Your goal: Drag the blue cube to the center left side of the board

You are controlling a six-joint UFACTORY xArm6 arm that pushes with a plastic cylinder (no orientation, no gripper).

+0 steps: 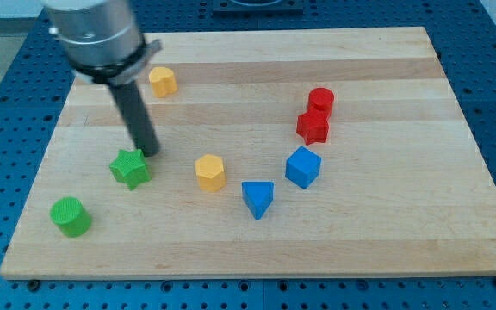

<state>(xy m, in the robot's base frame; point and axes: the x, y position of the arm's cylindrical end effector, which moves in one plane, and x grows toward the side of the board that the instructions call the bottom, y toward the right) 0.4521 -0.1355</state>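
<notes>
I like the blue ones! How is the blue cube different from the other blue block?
The blue cube is boxy with square faces; the blue triangular block narrows to a point. The cube sits further to the view's right and higher, just below the red star block; the triangular block lies nearer the yellow hexagonal block. Both are the same blue.

— What sits on the wooden worktop (386, 224) at the view's left?
— A green star block (130, 168), with a green cylinder (70, 216) below it, apart.
— And the yellows?
— One yellow heart-shaped block (162, 81) near the top, a yellow hexagonal piece (210, 172) mid-board, beside a blue triangular block (257, 199).
— Reds?
— A red cylinder (320, 100) touching a red star block (313, 127), at the right.
</notes>
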